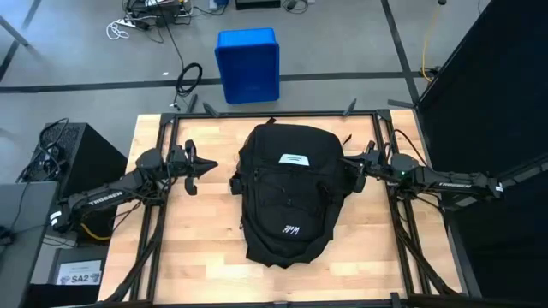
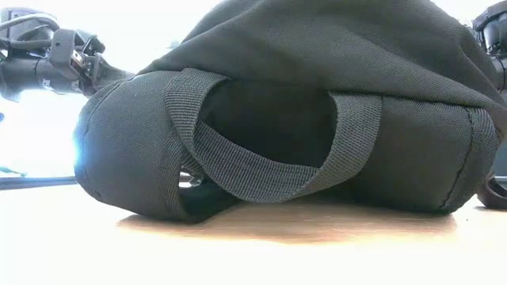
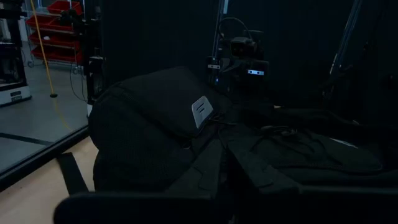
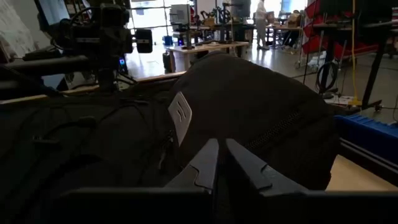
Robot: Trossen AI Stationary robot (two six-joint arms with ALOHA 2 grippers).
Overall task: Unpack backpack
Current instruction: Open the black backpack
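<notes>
Backpack [image 1: 285, 193] zipped, centre table. Left gripper [image 1: 208, 164] clenched empty beside it, right gripper [image 1: 348, 162] clenched empty at bag edge. Could snag cords, drag whole bag.

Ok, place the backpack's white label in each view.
High: label on the backpack, picture centre.
Low: not visible; backpack fills the frame.
Left wrist: label centre.
Right wrist: label left of centre.
Shared landmark: the backpack's rounded top beside the label.
</notes>
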